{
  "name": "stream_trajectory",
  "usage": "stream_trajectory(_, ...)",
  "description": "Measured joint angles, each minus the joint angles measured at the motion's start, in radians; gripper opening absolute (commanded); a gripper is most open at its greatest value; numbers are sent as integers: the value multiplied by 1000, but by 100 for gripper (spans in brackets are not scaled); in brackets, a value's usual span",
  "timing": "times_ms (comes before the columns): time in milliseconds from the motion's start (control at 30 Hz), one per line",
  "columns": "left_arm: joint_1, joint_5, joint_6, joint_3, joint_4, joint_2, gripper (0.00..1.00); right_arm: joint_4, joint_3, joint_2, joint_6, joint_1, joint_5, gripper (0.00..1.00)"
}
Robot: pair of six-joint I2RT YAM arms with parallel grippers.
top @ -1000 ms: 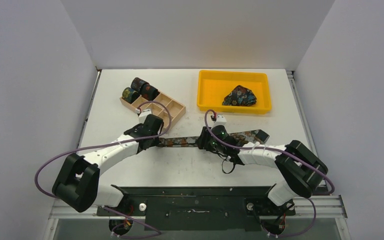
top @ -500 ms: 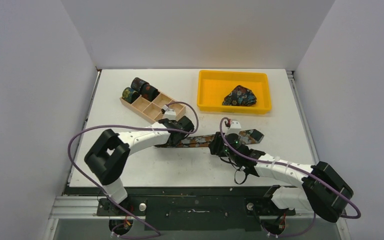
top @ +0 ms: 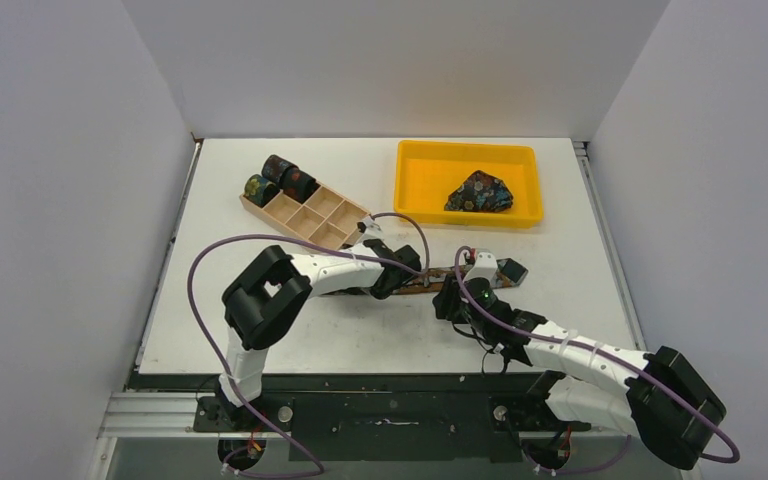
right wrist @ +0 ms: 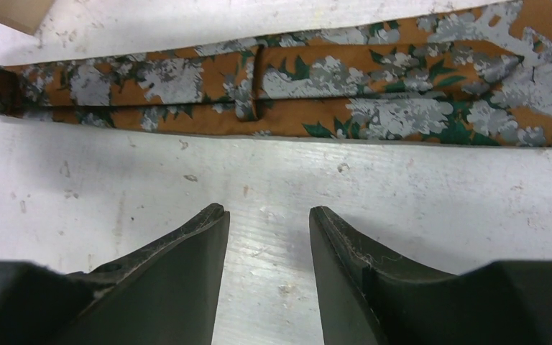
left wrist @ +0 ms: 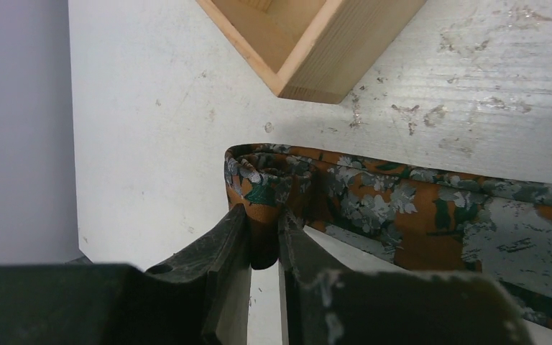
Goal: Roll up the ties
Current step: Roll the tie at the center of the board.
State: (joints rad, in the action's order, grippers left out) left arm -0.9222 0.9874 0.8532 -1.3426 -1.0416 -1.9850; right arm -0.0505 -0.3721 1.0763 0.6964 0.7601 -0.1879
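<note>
Tie (left wrist: pixel 374 208) tight between jaws

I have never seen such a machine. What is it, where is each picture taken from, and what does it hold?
These are two robot arms bolted to a table. The wide picture looks down from above and behind them; the two close pictures come from cameras on the wrists. The left claw is shut on the folded end of an orange flowered tie lying on the table. The right claw is open beside that tie and holds nothing. Farther back, three rolled ties sit at one end of a wooden box, and a yellow tray holds another tie.
</note>
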Motion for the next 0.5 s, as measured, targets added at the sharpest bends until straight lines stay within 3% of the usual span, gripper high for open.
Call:
stream_trajectory(133, -6, -18, -10, -10, 15, -6, 30, 18, 16, -11, 0, -1, 0, 46)
stream_trajectory(500, -33, -82, -38, -31, 80, -26, 40, 23, 16, -25, 0, -1, 0, 47)
